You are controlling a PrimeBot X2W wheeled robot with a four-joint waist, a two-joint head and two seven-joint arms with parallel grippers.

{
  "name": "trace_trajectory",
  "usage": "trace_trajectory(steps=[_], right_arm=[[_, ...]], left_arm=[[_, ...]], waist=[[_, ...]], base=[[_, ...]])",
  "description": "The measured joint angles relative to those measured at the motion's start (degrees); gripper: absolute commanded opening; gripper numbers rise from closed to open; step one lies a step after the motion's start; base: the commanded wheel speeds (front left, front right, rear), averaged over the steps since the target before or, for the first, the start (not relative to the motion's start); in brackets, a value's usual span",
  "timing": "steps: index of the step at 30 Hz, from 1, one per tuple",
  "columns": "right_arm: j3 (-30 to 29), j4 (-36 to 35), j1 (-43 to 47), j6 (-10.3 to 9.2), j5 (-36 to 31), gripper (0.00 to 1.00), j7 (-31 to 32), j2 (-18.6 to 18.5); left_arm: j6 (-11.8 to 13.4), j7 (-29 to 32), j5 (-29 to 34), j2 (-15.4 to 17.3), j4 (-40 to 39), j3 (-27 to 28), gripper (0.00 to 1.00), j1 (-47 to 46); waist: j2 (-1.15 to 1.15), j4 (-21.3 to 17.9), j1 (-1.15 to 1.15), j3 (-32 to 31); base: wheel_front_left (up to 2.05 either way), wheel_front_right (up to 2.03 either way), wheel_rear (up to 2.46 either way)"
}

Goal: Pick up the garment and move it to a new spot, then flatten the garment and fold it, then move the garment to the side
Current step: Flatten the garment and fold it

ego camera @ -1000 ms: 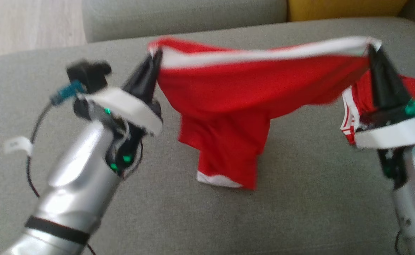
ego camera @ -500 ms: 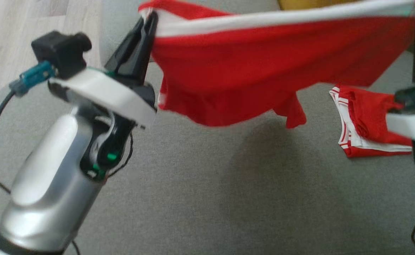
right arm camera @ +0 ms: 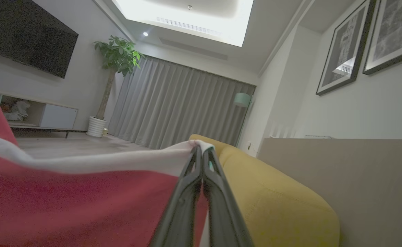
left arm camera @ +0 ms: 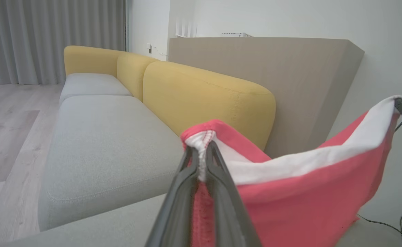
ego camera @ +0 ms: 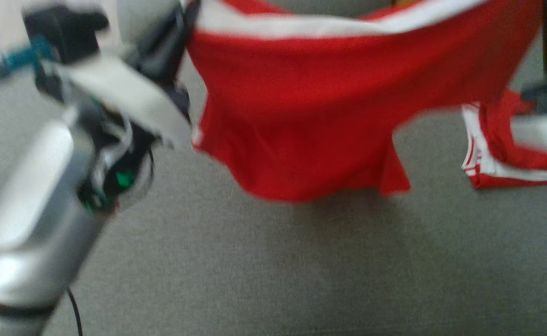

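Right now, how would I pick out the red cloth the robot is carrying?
Look above the wide grey fabric sofa seat. Stretched in the air between the left gripper and right gripper hangs a red fabric garment with a white top band. Unlike the other red-and-white garment lying folded on the seat, this one is held up.

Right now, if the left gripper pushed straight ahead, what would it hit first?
Probably the yellow sofa backrest, beyond the red garment that the left gripper pinches; depth is unclear.
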Motion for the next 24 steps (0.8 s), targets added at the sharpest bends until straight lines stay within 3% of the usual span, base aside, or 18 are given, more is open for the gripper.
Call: trace_trajectory(steps=[6, 12, 19, 24], right_arm=[[9.5, 11.4, -22.5, 0.00, 2.0, 0.00, -0.5, -4.7], [12.7, 27.3, -41.1, 0.00, 2.9, 0.00, -5.4, -4.0], [14.2, 40.6, -47.1, 0.00, 2.3, 0.00, -11.3, 1.0], [18.3, 47.6, -46.3, 0.00, 2.0, 0.00, -12.7, 2.7]], left_arm=[[-3.6, -0.3, 1.5, -1.2, 12.6, 1.5, 0.00, -16.5], [-5.6, -6.7, 4.6, -4.2, 27.2, 3.8, 0.00, -31.7], [-8.5, -15.7, 6.2, -7.0, 39.0, 4.9, 0.00, -38.0], [-11.9, -18.9, 8.6, -8.3, 46.4, 1.2, 0.00, -36.9]], waist=[[0.00, -0.5, 0.01, 7.7], [0.00, -1.1, 0.02, 14.2], [0.00, -1.3, 0.01, 18.0], [0.00, -0.3, 0.02, 19.8]], base=[[0.00, 0.00, 0.00], [0.00, 0.00, 0.00], [0.00, 0.00, 0.00], [0.00, 0.00, 0.00]])
